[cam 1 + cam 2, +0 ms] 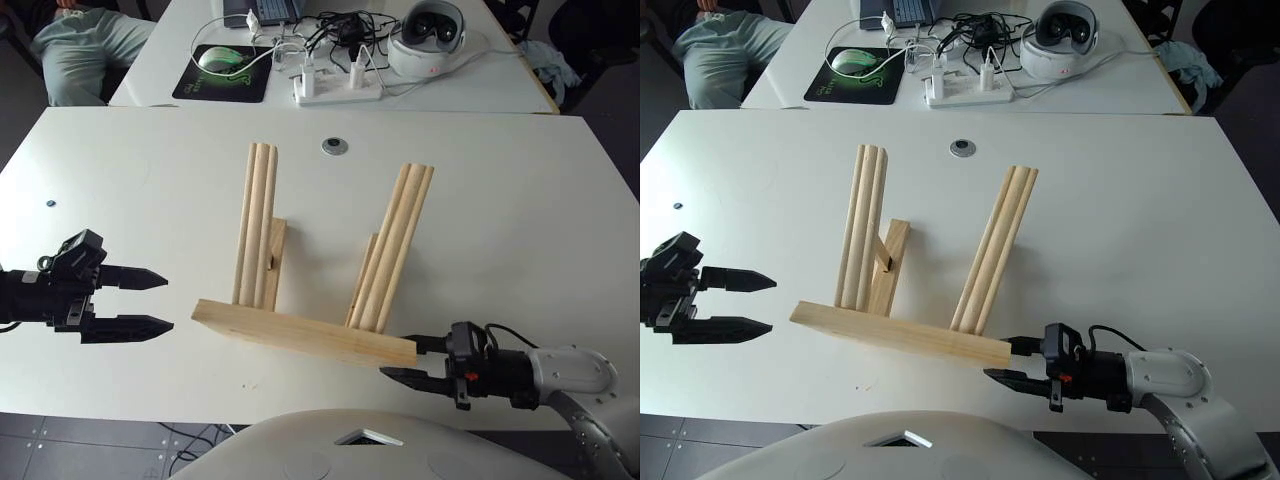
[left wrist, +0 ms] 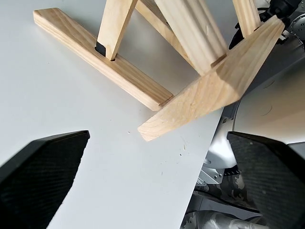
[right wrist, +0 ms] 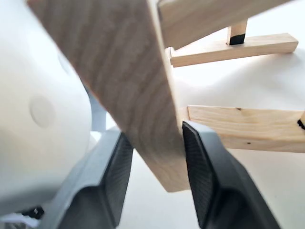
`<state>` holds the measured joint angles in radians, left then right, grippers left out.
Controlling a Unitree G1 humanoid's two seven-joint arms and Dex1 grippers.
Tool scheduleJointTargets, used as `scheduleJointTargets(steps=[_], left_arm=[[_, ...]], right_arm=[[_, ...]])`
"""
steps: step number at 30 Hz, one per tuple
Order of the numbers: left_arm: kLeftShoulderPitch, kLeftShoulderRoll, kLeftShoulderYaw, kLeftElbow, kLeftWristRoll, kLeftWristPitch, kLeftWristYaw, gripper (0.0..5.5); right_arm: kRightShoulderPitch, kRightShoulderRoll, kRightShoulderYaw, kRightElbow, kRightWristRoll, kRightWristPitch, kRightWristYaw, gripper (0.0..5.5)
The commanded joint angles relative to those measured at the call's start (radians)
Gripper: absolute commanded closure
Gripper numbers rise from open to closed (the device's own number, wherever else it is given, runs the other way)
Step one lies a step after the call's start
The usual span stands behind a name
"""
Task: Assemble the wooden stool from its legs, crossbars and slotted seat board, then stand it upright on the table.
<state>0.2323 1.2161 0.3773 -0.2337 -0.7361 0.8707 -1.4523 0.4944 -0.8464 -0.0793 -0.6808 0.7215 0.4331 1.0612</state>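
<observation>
The wooden stool lies on its side on the white table (image 1: 520, 220). Its seat board (image 1: 300, 335) stands on edge near the front, and two grooved leg groups (image 1: 257, 225) (image 1: 395, 245) point away from me. Crossbars (image 1: 275, 262) join the legs low down. My right gripper (image 1: 400, 358) is at the board's right end, shut on it; the right wrist view has the seat board (image 3: 124, 71) pinched between both fingers (image 3: 209, 176). My left gripper (image 1: 167, 301) stands open just left of the board's left end, apart from it. In the left wrist view the seat board (image 2: 214, 90) lies ahead of the spread fingers (image 2: 38, 176).
A round cable grommet (image 1: 334, 147) sits in the table beyond the legs. A second table behind carries a mouse pad (image 1: 222, 72), a power strip (image 1: 335, 90), cables and a headset (image 1: 428, 38). The table's front edge runs close under the seat board.
</observation>
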Motion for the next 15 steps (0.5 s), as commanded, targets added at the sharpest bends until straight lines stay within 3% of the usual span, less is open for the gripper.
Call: scheduleJointTargets(steps=[1, 6, 9, 12, 15], left_arm=[[0.054, -0.043, 0.070, -0.055, -0.018, 0.029, 0.052, 0.10], [0.135, -0.097, 0.149, -0.116, -0.036, 0.062, 0.090, 0.10], [0.229, -0.167, 0.224, -0.187, -0.050, 0.085, 0.128, 0.10], [0.295, -0.235, 0.268, -0.238, -0.060, 0.093, 0.165, 0.10], [0.338, -0.291, 0.301, -0.268, -0.075, 0.097, 0.200, 0.10]], right_arm=[[-0.164, -0.149, -0.065, 0.003, 0.527, 0.354, -0.134, 3.93], [-0.292, -0.402, -0.034, 0.083, 0.969, 0.544, -0.267, 3.93], [-0.467, -0.559, 0.069, 0.189, 1.223, 0.629, -0.298, 3.93], [-0.667, -0.595, 0.154, 0.285, 1.250, 0.751, -0.232, 3.93], [-0.936, -0.521, 0.282, 0.441, 1.251, 0.893, -0.240, 3.93]])
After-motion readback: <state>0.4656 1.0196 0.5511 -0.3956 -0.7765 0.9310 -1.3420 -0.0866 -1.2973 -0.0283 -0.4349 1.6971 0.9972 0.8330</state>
